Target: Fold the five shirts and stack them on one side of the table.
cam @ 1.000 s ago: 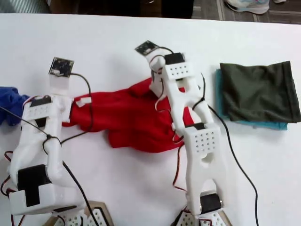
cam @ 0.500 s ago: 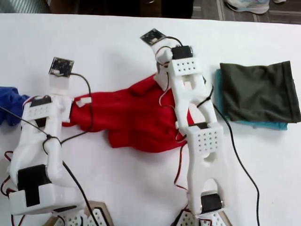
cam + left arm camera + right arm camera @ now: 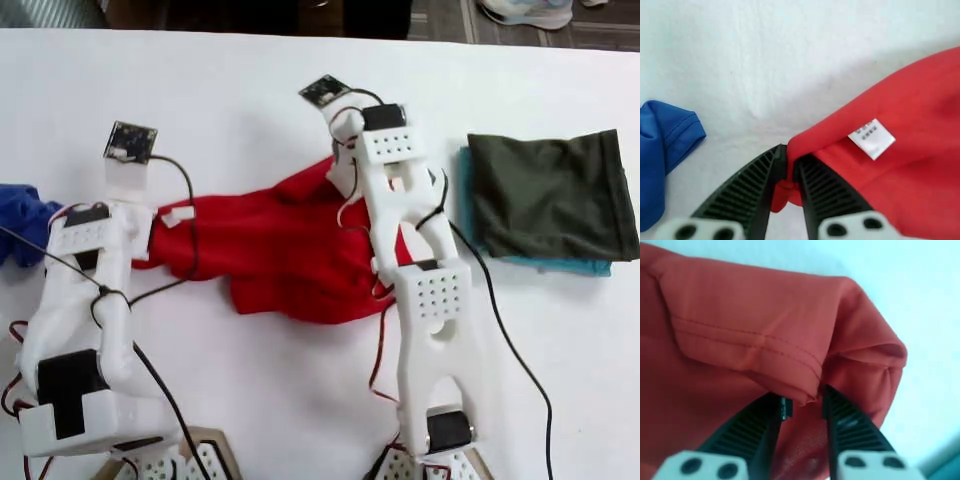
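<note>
Left wrist view, red shirt (image 3: 905,170), white label (image 3: 871,138), unreadable

Overhead view looks down; close wrist views share red shirt (image 3: 270,250).

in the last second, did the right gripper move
Yes, the right gripper shifted slightly.

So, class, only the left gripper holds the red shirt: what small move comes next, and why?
Probably close the right gripper, then draw the grippers apart to spread the red shirt: the left gripper pinches an edge, the right gripper is open at another, and it lies bunched between them.
</note>
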Available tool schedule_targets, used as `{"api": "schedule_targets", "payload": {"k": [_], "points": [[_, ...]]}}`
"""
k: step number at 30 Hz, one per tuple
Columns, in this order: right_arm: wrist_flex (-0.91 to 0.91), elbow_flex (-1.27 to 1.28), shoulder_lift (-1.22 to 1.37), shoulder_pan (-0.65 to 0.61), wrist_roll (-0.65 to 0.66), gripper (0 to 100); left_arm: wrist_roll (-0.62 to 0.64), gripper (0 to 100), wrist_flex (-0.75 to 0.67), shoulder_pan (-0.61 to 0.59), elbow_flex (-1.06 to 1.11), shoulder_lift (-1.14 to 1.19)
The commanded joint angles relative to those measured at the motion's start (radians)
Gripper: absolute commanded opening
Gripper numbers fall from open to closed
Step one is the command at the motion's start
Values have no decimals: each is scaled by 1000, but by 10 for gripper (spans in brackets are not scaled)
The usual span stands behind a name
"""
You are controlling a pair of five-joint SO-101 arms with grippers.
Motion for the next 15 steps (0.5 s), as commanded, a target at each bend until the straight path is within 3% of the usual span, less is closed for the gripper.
{"api": "schedule_targets", "payload": {"k": [1,15], "points": [[-1,-9,-5,-13,9,105,11,26,-17,-11,-12,-6],[-22,-15,70,-22,9,105,11,26,-17,-11,-13,-6]]}}
